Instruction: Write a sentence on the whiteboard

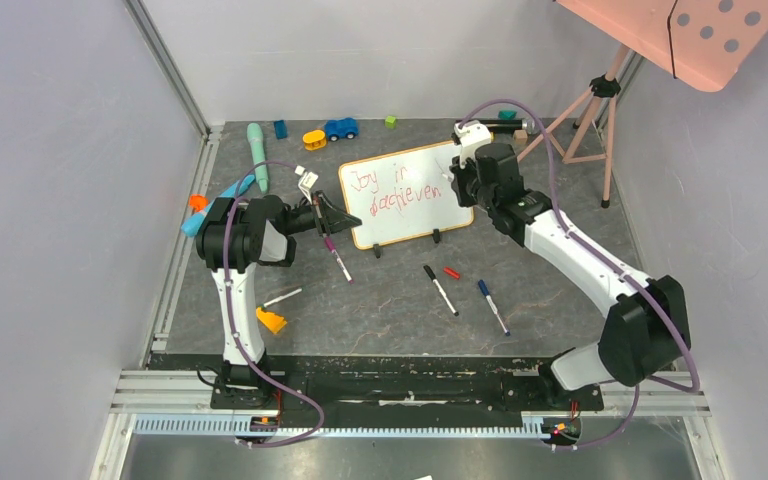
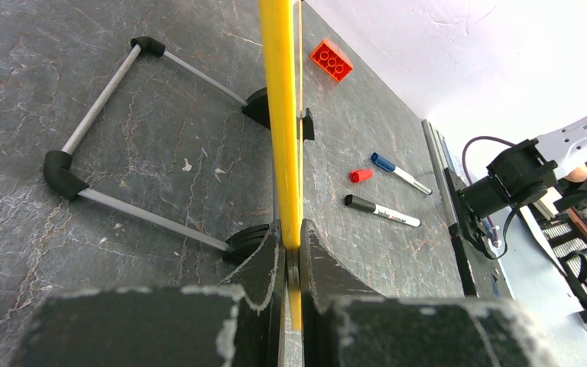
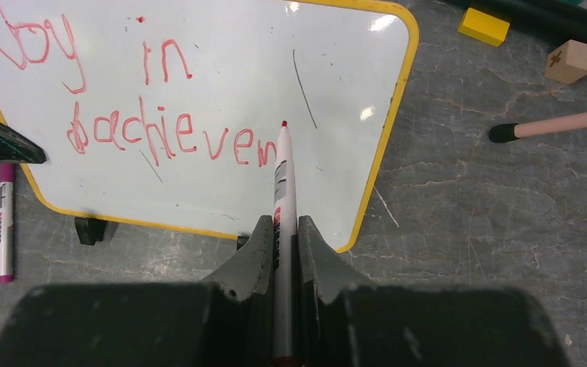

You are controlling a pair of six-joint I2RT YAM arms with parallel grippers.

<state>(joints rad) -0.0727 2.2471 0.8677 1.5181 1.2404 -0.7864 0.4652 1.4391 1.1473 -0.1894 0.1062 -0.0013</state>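
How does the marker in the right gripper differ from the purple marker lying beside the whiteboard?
The red marker is clamped in the right gripper, uncapped, its tip over the whiteboard; the purple marker lies free on the table, capped. Both have pale barrels.

The whiteboard (image 3: 222,46) bears a red sentence (image 3: 172,138): "Joy in" above "achievem". Print on the black marker (image 2: 382,212) is unreadable.

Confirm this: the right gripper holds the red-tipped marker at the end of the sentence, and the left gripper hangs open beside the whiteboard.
Wrong on the left gripper: the left wrist view shows it shut on the edge of the whiteboard, not open. The right gripper does hold the red-tipped marker at the end of the sentence.
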